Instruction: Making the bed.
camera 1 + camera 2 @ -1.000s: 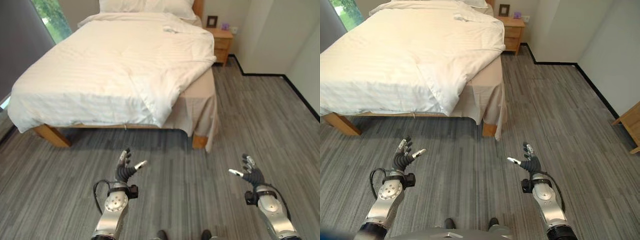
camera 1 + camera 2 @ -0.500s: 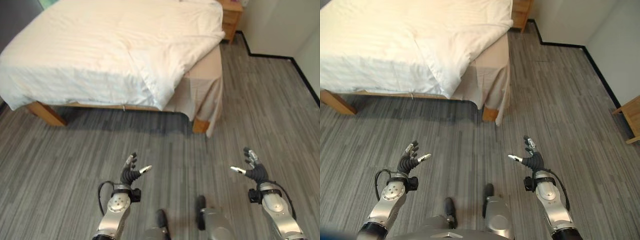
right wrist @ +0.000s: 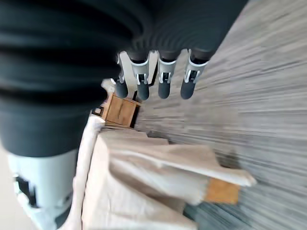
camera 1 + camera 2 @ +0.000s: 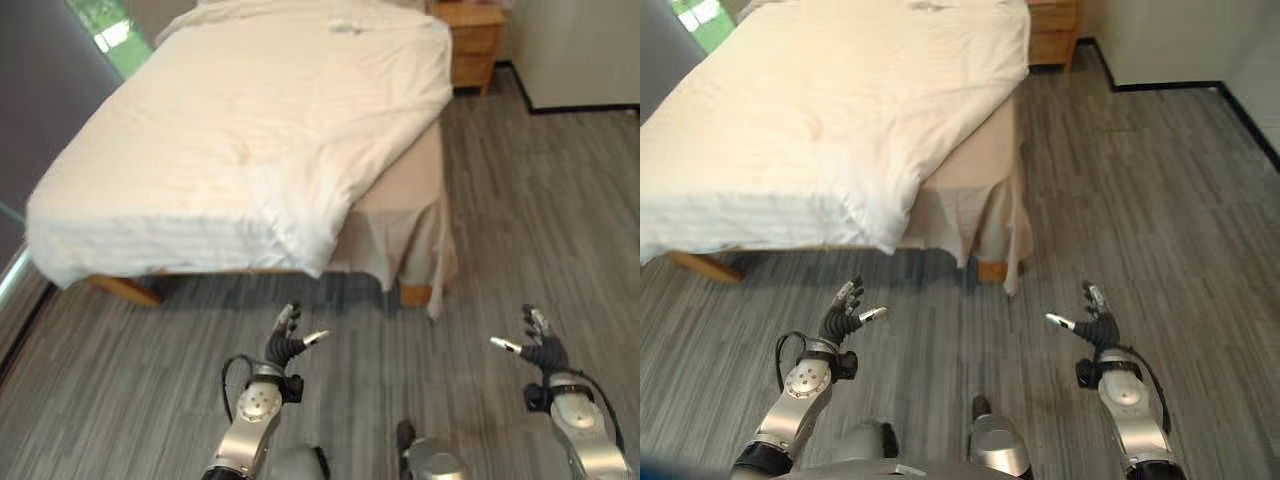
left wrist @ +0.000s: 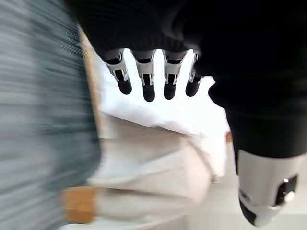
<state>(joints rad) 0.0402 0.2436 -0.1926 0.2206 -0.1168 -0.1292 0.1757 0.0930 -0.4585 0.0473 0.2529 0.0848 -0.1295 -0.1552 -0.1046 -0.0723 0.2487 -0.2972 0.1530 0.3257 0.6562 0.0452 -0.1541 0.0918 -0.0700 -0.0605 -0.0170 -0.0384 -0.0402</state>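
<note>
Grey wood-plank floor (image 4: 520, 200) runs w/ a bed (image 4: 400, 210) set ahead of the robot, wooden legs showing at the near corners. White duvet (image 4: 250, 130) covers most of the mattress but sits skewed: its near-right corner hangs in a loose fold over the foot edge, leaving the beige bed skirt (image 4: 975, 215) bare at the bed's right corner. Small crumpled white item (image 4: 345, 25) lies on the duvet near the head end; can't tell what it is. Wooden nightstand (image 4: 475, 40) stands by the bed's far-right side, against the wall.

Left hand (image 4: 285, 345) hovers over the floor short of the bed, fingers spread wide, holding nothing. Right hand (image 4: 542, 350) is likewise raised over the floor, well apart from the left, fingers extended, thumb out, empty. Neither hand touches the duvet.
</note>
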